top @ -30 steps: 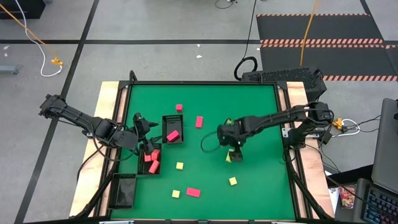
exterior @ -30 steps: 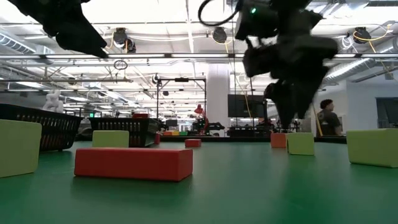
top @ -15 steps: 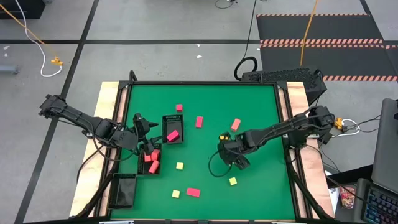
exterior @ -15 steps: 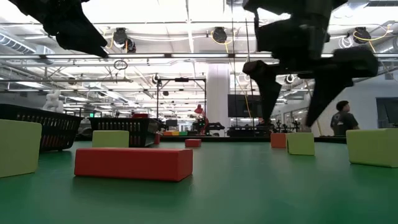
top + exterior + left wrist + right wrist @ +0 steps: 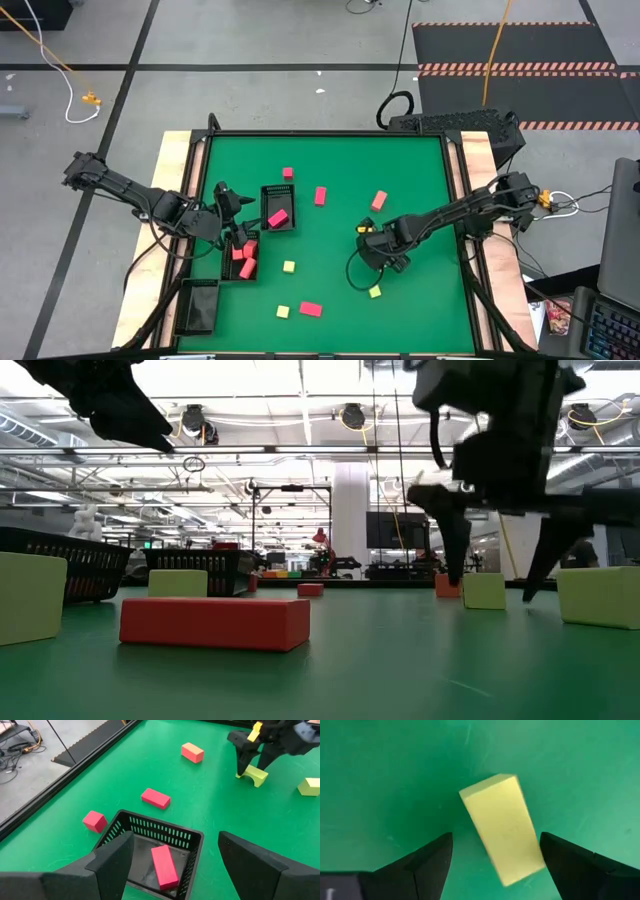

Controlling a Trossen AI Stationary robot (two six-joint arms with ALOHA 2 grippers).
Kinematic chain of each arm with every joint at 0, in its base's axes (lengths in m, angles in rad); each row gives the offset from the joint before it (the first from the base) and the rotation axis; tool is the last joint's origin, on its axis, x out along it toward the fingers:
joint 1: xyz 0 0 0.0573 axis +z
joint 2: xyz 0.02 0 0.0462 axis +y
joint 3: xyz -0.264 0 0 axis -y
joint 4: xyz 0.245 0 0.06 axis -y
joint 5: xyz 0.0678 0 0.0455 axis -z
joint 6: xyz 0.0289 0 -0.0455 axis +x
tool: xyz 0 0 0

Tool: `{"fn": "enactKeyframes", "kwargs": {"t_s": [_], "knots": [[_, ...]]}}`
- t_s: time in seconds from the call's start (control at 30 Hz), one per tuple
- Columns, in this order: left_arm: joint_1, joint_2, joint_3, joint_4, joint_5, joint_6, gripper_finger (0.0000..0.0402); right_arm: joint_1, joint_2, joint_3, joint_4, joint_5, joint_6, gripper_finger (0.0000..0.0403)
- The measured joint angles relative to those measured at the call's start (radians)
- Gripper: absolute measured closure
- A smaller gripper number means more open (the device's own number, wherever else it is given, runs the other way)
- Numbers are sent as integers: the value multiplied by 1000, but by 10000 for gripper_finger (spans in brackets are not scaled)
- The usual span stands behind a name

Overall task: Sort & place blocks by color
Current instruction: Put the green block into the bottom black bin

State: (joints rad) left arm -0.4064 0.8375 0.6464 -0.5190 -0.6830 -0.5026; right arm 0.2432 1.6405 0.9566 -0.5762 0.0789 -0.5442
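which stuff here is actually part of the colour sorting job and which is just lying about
Part of the job:
- yellow block between the right pincer's open fingers
- red bar
- salmon block
- mesh tray under the left pincer

Just lying about:
- white cable on the floor
- black floor mat

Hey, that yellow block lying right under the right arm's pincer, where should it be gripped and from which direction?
Grip the yellow block across its two long side faces, near the middle, coming straight down from above. It lies flat on the green table with clear mat all round, and the right pincer already hangs open over it. The block sits slanted between the fingers, so turning the wrist to square up would likely help.
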Motion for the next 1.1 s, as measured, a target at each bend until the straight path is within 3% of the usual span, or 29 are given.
{"fn": "enactKeyframes", "kwargs": {"t_s": [0.17, 0.33, 0.67, 0.77, 0.97, 1.1], "knots": [[0, 0, 0, 0, 0, 0, 110, 3, -2, -27, 17, 0, 14, 162], [0, 0, 0, 0, 0, 0, 110, 31, -2, -30, 36, -1, 8, 277], [0, 0, 0, 62, 0, 30, 110, 40, 0, -30, 125, 6, 116, 279], [-9, 10, 0, 168, 2, 167, 110, 35, -10, -31, 266, 55, 143, 279], [-53, 112, 0, 459, -24, 627, 110, -50, -19, -31, 641, 84, 299, 279], [-46, 209, 0, 635, -34, 751, 110, -93, 13, -30, 892, 85, 319, 279]]}}
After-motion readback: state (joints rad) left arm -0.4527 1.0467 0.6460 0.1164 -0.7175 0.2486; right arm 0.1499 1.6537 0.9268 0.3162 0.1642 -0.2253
